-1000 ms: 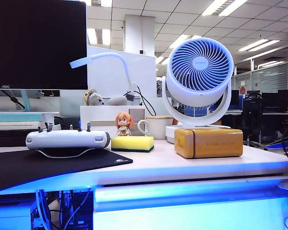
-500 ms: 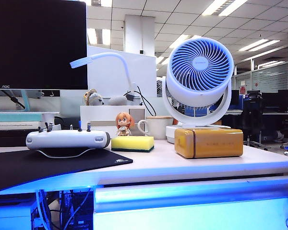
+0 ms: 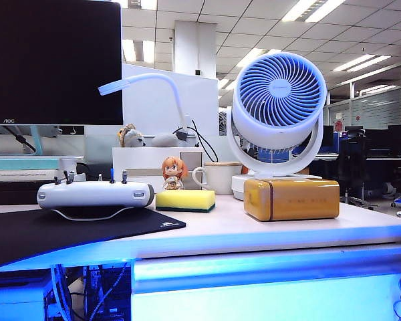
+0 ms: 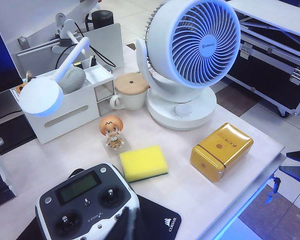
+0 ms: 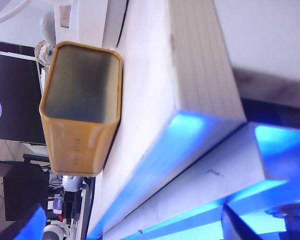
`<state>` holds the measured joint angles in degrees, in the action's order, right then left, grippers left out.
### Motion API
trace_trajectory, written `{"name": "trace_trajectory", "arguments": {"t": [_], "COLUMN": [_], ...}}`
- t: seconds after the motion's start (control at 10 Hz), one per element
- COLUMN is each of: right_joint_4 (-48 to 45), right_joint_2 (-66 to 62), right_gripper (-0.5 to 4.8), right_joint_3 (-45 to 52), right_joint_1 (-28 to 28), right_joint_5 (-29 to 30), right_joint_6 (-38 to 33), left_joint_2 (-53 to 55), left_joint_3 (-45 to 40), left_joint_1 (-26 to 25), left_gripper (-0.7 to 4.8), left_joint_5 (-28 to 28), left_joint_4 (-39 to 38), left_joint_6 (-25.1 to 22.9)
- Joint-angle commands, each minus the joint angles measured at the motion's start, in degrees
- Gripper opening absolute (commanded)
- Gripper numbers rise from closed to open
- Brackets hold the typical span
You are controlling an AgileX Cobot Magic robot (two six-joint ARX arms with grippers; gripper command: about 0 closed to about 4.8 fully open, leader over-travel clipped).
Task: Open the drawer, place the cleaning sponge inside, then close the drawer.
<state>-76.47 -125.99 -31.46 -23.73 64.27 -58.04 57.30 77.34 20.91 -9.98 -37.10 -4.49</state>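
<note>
From the exterior view, the cleaning sponge (image 3: pixel 185 200) lay flat near the front edge of the desk (image 3: pixel 254 231), between the remote controller (image 3: pixel 95 194) and the amber box (image 3: pixel 291 198), just in front of the small figurine (image 3: pixel 173 173). It was untouched, which made sense while the drawer (image 3: pixel 267 274) below the desk's front edge sat flush and shut. Neither arm showed in this view.

The left wrist view looked down on the sponge (image 4: pixel 143 163) from above the controller (image 4: pixel 87 200). The left gripper (image 4: pixel 131 226) appeared only as a dark blur over the controller, so whether its fingers were apart could not be told. It seemed parked high, leaving the drawer to the other arm.

The right wrist view sat low and tilted at the desk's right front corner, with the amber box (image 5: pixel 82 107) above and the blue-lit drawer front (image 5: pixel 190 200) close by. The right gripper (image 5: pixel 262 225) showed only a dark finger and metal tip; its jaws stood fully apart, probably readied for pulling the drawer.
</note>
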Motion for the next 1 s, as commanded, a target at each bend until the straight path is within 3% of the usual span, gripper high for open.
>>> {"name": "trace_trajectory", "arguments": {"t": [0.1,0.7,1.0], "right_joint_4": [2.05,4.83,-2.38], "right_joint_2": [0.26,0.26,0.26], "right_gripper": [4.79,4.79,4.79], "right_joint_3": [-0.2,-5.01,-5.07], "right_joint_1": [-0.04,0.13,0.11], "right_joint_5": [-2.82,-2.6,0.37], "right_joint_6": [1.88,2.73,2.03], "left_joint_2": [-0.15,-0.15,-0.15], "left_joint_3": [0.26,0.26,0.26], "left_joint_1": [0.02,0.02,0.02], "left_gripper": [-0.06,-0.06,-0.06], "left_joint_5": [-0.15,-0.13,-0.15], "left_joint_4": [0.72,0.33,0.13], "left_joint_6": [-0.2,-0.2,-0.2]}}
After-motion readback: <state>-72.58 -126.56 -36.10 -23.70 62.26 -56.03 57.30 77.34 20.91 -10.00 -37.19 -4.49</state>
